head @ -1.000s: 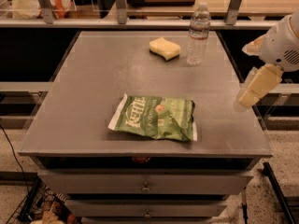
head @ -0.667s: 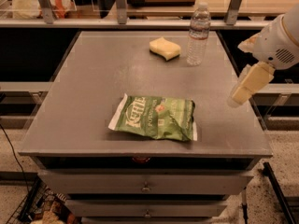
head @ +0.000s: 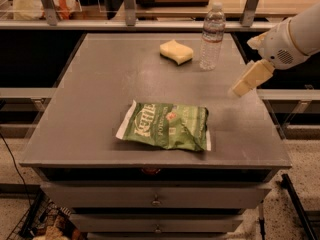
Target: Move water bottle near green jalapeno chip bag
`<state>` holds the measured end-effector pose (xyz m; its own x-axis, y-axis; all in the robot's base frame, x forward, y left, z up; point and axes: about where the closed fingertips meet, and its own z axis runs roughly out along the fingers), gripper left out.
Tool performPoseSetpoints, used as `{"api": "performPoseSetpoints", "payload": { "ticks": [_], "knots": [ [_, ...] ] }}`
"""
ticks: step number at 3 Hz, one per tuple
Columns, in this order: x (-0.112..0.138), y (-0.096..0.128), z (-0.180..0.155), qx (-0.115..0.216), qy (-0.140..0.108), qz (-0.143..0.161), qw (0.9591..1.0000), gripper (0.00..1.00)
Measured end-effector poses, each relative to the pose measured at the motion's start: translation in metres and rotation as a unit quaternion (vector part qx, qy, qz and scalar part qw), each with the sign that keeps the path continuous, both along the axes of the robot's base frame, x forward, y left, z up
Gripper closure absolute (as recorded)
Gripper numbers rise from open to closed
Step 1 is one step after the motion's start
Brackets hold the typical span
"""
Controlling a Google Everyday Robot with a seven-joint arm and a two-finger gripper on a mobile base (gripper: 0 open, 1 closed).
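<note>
On the gray surface (head: 100,109), the water bottle (head: 212,36) stands near your empty claw (head: 243,86), not touching. Is it open? Yes, the claw is open.

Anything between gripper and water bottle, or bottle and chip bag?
Nothing visible. Gripper hovers near the table's right edge, water bottle beyond it. Sponge sits left of the bottle, off its path to the chip bag.

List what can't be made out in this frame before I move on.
Arm: cut by the camera view's right edge; only its end and the pincer show, over the table's right side.
Water bottle: label print too small to read.
Green jalapeno chip bag: small print unreadable; underside hidden against the table.
Drawers: contents hidden behind their fronts.
</note>
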<state>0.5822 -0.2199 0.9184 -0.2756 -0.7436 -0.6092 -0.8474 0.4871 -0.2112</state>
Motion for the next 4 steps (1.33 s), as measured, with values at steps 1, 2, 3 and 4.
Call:
{"api": "performPoseSetpoints", "payload": {
  "ticks": [1,2,3,4],
  "knots": [
    [0.03,0.005,-0.002,0.056,-0.03,-0.028,0.9976,0.0],
    [0.062,0.014,0.0,0.103,-0.063,-0.041,0.9918,0.0],
    [0.092,0.018,0.0,0.138,-0.095,-0.056,0.9843,0.0],
    [0.114,0.021,0.005,0.163,-0.13,-0.066,0.9758,0.0]
  ]
}}
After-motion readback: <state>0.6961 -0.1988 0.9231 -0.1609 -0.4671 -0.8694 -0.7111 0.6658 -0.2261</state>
